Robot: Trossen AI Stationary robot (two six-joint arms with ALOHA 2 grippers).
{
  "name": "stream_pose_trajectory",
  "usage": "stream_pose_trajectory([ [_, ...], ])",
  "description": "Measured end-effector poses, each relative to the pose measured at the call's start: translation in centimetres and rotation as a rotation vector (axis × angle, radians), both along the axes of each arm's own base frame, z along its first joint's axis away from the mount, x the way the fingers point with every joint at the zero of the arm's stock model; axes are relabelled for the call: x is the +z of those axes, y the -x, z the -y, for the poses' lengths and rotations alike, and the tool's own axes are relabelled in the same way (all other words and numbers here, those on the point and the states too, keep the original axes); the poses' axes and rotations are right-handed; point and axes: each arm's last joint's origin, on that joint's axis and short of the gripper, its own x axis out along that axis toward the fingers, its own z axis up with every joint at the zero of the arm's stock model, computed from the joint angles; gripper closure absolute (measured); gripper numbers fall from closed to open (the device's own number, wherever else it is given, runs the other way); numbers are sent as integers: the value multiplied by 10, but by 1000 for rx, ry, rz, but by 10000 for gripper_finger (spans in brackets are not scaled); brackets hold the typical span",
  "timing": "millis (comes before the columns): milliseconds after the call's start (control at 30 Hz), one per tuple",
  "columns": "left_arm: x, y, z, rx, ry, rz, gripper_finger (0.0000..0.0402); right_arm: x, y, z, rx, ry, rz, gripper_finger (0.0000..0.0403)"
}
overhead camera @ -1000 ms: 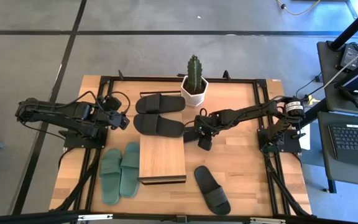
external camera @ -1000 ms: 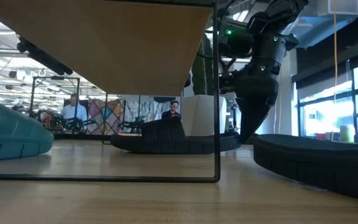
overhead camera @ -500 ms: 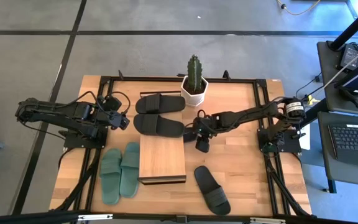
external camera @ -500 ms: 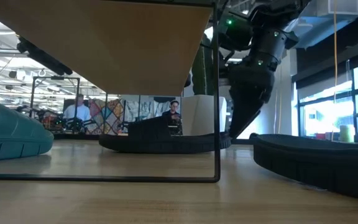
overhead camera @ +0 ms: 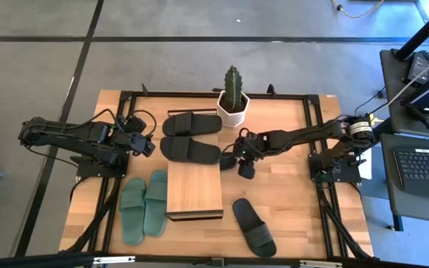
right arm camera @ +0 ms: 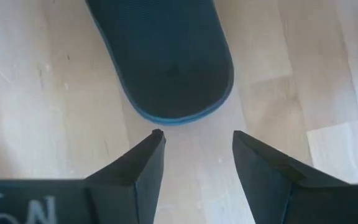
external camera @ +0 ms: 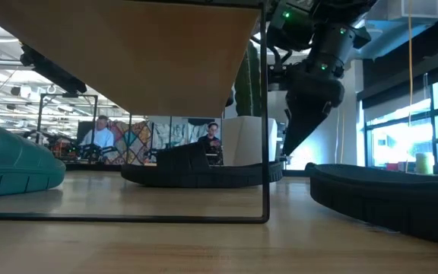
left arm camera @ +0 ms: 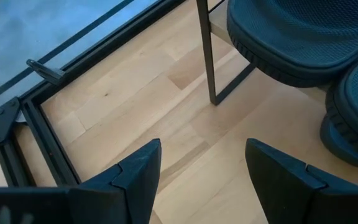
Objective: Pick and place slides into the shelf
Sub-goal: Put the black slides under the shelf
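The shelf (overhead camera: 194, 190) stands mid-table, and its plank (external camera: 128, 46) fills the low view's top. Two black slides (overhead camera: 191, 123) (overhead camera: 190, 150) lie flat on top of its far end. A green pair (overhead camera: 144, 205) lies to its left, and one black slide (overhead camera: 254, 227) to its near right. My right gripper (overhead camera: 229, 158) hovers open just above the right end (right arm camera: 166, 62) of another black slide, partly under the shelf, pointing steeply down and touching nothing. My left gripper (overhead camera: 149, 147) waits open at the table's left.
A cactus in a white pot (overhead camera: 233, 97) stands at the far edge, close behind my right arm. A thin black shelf leg (external camera: 265, 114) stands near the right gripper. Black frame rails (overhead camera: 125, 104) run around the table. Bare wood (overhead camera: 289, 193) lies right of the shelf.
My right gripper has risen a little above the slide's end and rolled slightly, its fingers staying apart. The black slide by it slid a short way toward the table's left and now lies still.
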Motion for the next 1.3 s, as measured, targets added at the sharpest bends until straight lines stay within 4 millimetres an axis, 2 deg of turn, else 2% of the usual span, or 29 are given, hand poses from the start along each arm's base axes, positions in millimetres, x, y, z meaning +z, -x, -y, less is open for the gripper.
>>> stream_pose_trajectory([
  [367,0,0,0,0,0,0,177,-12,1,6,85,99,-77,214],
  [500,0,0,0,0,0,-1,177,-19,3,8,149,143,28,214],
  [633,0,1,0,-1,1,-9,177,-29,18,13,126,117,28,214],
  [800,0,1,0,-2,2,-9,177,-34,34,9,164,52,104,214],
  [967,0,1,0,0,-2,-8,177,-48,50,7,209,24,283,214],
  [1100,0,1,0,1,-4,-8,177,-55,56,6,196,29,430,214],
  [1300,0,1,0,2,-4,-8,177,-59,61,6,176,19,457,214],
])
